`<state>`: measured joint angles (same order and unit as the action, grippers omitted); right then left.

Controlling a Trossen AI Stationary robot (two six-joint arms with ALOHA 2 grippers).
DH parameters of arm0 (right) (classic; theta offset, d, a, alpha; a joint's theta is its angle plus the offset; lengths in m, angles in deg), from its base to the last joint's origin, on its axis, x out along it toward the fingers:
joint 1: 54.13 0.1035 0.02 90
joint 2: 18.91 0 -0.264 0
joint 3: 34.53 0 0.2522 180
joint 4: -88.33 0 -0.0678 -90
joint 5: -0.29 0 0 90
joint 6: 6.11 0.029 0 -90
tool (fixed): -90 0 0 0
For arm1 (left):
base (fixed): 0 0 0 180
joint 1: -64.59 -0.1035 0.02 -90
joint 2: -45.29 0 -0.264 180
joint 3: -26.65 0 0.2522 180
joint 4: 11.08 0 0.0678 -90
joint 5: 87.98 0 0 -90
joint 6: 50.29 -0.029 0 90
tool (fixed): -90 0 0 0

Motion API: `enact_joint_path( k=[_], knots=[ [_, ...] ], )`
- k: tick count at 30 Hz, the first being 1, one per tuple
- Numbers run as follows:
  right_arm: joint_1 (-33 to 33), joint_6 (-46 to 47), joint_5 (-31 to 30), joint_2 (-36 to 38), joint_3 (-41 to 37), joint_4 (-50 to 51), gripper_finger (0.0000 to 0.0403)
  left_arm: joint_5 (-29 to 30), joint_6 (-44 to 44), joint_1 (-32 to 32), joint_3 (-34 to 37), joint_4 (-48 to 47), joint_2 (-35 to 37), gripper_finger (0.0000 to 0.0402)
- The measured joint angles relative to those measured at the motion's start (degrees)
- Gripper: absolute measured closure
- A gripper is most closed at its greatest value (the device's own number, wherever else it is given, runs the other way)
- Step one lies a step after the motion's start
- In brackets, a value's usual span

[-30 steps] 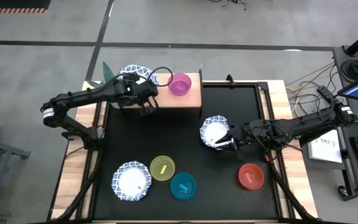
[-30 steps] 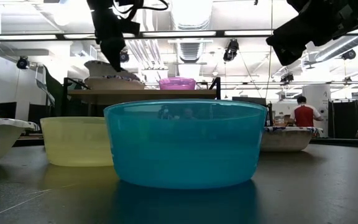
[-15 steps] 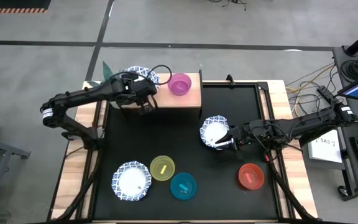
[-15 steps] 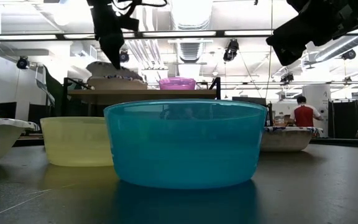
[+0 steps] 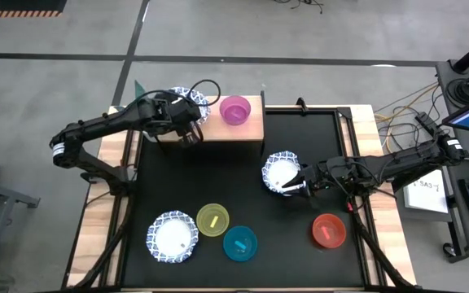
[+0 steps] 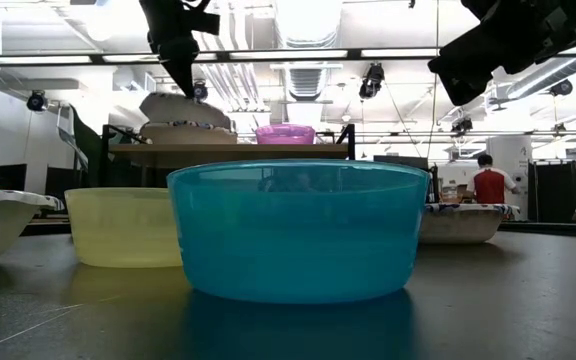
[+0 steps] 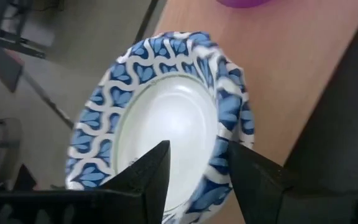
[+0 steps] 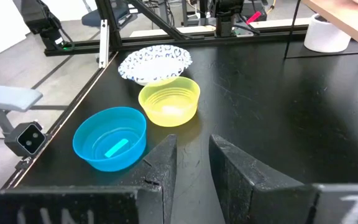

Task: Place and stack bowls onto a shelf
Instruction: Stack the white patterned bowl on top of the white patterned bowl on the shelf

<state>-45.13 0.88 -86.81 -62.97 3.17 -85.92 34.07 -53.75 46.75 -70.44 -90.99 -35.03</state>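
My left gripper [image 5: 187, 124] is over the left end of the light-wood shelf [image 5: 251, 132], open around the rim of a blue-rimmed white bowl [image 5: 190, 101]. In the low view that bowl [image 6: 183, 107] is tilted above a second patterned bowl [image 6: 183, 133] standing on the shelf plank [image 6: 228, 150]. A purple bowl [image 5: 235, 109] also stands on the shelf. My right gripper [image 5: 302, 185] hangs open, raised above the mat, beside a third patterned bowl [image 5: 282, 172]. On the mat rest a fourth patterned bowl [image 5: 172, 238] and the yellow-green [image 5: 213, 220], teal [image 5: 240, 243] and red [image 5: 329, 231] bowls. My left gripper is open around the patterned bowl's wavy rim [image 7: 224, 163] on its near side, one finger [image 7: 146, 179] inside the bowl and the other [image 7: 253, 180] outside. The fingers come from above. The bowl is tilted over the bowl below; whether the two touch I cannot tell.
The black mat [image 5: 300, 130] covers the table between wooden side strips. In the low view the teal bowl [image 6: 298, 230] and the yellow-green bowl [image 6: 123, 227] stand close to the near edge. People are in the room far behind. Cables lie beyond the table's right side.
My left gripper has risen a little and its bowl has shifted slightly toward the table's right, over the bowl standing on the shelf. That tilted bowl is now tipped more steeply than a second ago.
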Motion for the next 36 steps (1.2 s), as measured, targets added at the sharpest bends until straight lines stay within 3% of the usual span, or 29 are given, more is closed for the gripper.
enact_joint_path(
  k=[10, 12, 14, 17, 20, 27, 34, 36],
  knots=[
    [0.0, 0.0, 0.0, 0.0, 0.0, 0.0, 0.0319, -2.4, 0.7, 0.2, 0.0, -2.2, 0.4, 0.0170],
    [0.0, 0.0, 0.0, 0.0, 0.0, 0.0, 0.0319, -5.8, -1.4, 0.3, 0.0, -4.9, 0.9, 0.0164],
    [0.0, 0.0, 0.0, 0.0, 0.0, 0.0, 0.0319, -5.3, -2.5, 0.4, 0.1, -8.6, 1.7, 0.0166],
    [0.0, 0.0, 0.0, 0.0, 0.0, 0.0, 0.0319, -0.3, -2.7, 0.3, 0.1, -13.6, 3.7, 0.0185],
    [0.0, 0.0, 0.0, 0.0, -0.2, 0.0, 0.0319, 0.3, -3.3, -0.4, 0.1, -13.6, 7.2, 0.0225],
    [0.0, -0.1, 0.0, 0.0, -0.2, -0.6, 0.0319, 1.6, -3.5, -5.9, 0.6, -11.3, 15.0, 0.0380],
    [0.0, -0.5, 0.0, 0.0, -0.3, -1.4, 0.0319, 1.4, -4.9, -12.7, 0.6, -2.8, 16.8, 0.0399],
    [0.0, -0.6, 0.0, 0.0, -0.3, -1.4, 0.0319, -1.4, -6.2, -15.0, 0.6, -1.5, 16.0, 0.0400]
  ],
)
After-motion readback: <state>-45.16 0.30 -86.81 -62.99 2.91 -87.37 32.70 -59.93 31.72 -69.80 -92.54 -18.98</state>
